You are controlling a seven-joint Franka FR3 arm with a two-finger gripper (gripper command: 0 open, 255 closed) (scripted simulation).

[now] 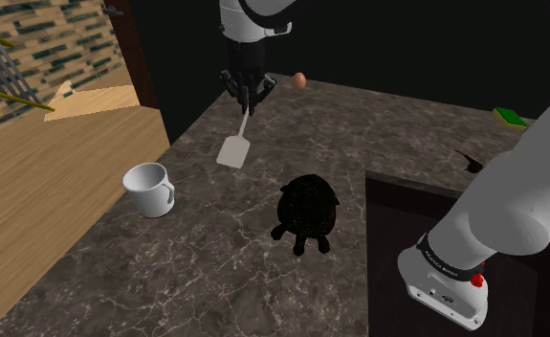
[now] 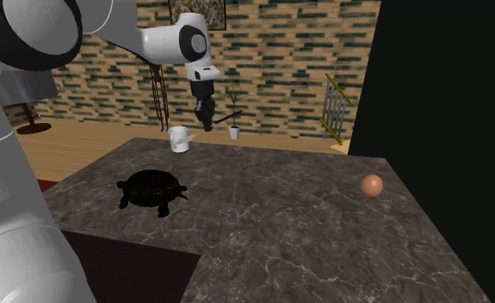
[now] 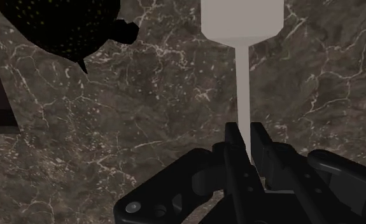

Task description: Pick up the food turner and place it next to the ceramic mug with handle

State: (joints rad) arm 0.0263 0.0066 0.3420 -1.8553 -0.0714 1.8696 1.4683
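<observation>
While the tool (image 1: 245, 103) is clamping the handle end of the food turner (image 1: 233, 149), the pale turner is hanging over the marble table (image 1: 387, 134). Its long axis is running in line with the fingers, blade pointing down and away from the tool, slightly toward the shoulder view's lower left. The white mug (image 1: 149, 189) is sitting well apart, near the table's edge. Print on the arm's black band (image 1: 445, 263): too small to read.

A home is being indicated by the brick wall (image 2: 280, 60), wooden floor (image 1: 53, 182) and potted plant (image 2: 234, 131) beyond the desk (image 2: 280, 232).
</observation>
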